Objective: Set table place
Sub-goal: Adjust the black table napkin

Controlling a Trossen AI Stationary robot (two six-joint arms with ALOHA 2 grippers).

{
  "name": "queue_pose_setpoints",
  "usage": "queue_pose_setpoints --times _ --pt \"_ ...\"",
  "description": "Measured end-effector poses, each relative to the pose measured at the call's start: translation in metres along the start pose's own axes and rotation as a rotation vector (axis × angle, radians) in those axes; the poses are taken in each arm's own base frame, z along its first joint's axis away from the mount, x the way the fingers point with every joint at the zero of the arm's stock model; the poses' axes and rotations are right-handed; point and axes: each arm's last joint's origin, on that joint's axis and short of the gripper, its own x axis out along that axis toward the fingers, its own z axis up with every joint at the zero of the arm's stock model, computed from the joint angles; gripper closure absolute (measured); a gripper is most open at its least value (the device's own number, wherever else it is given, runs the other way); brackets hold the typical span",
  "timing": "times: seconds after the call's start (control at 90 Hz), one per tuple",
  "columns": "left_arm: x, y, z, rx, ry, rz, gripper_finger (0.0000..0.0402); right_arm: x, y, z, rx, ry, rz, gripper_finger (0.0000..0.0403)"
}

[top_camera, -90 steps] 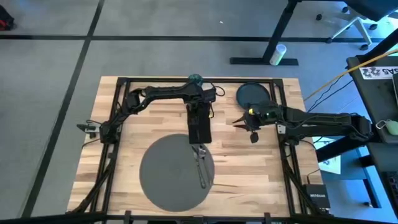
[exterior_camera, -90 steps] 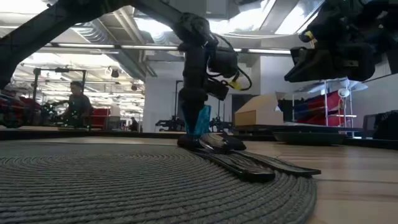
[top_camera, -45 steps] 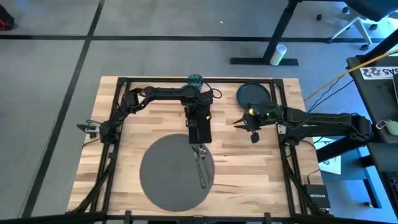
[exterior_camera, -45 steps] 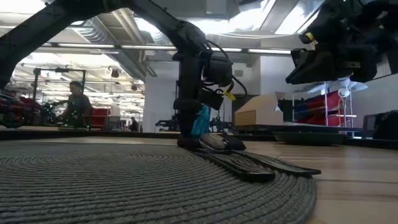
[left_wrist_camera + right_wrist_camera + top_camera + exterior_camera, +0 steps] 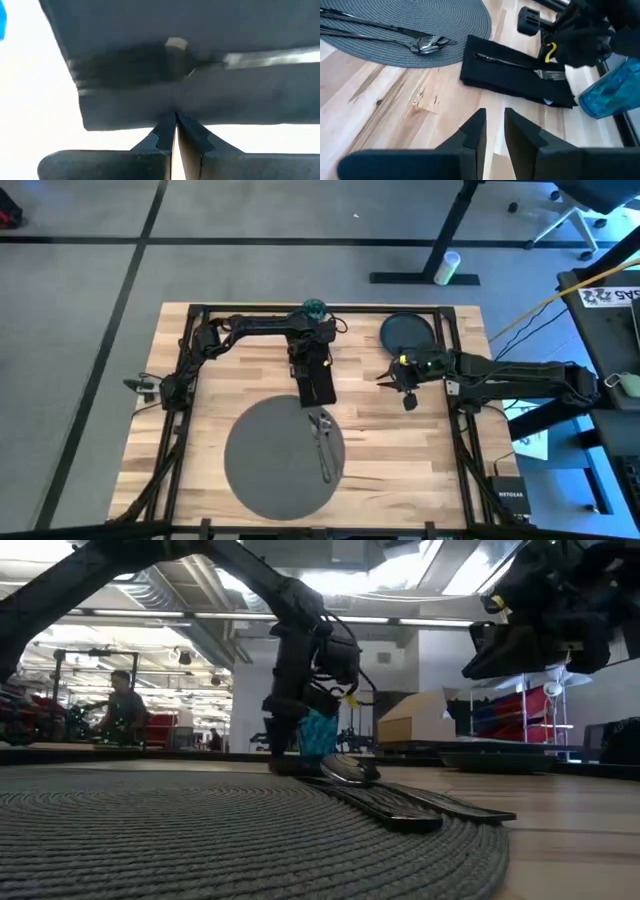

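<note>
Your black cloth napkin lies flat on the wood table, just off the far edge of the round grey mat, with what looks like a metal fork resting on top of it; a spoon and a second utensil lie side by side on the mat's right part, the teal cup stands at the far rail, and the dark plate sits at the far right corner, well apart from the mat. Your left gripper is low over the napkin's far end, its fingers pressed together in the wrist view; whether cloth is pinched between them you cannot tell. Your right gripper waits beside the plate, fingers slightly apart, holding nothing. If you drag the napkin from here, the fork riding on it could slide off or swing into the cup; the cloth could also bunch against the mat's edge.
</note>
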Motion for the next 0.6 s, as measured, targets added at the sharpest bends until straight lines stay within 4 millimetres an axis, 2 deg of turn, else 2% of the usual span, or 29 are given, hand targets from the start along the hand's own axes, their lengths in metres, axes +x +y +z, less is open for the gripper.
queue_pose_setpoints --times 0.211,0.333,0.433,0.6 --pt "0.011 -0.001 -0.009 0.006 0.056 0.002 0.0401 0.0 0.0 0.0 0.016 0.004 0.002 0.0349" --pt "0.006 -0.007 -0.008 0.027 0.044 0.011 0.0401 0.0 0.0 0.0 0.027 0.004 0.002 0.0349" --pt "-0.007 -0.01 -0.009 0.024 -0.005 0.022 0.0401 0.0 0.0 0.0 0.027 0.003 0.002 0.0349" --pt "-0.038 -0.009 -0.018 -0.08 -0.08 0.051 0.0401 0.0 0.0 0.0 0.028 0.003 0.002 0.0349"
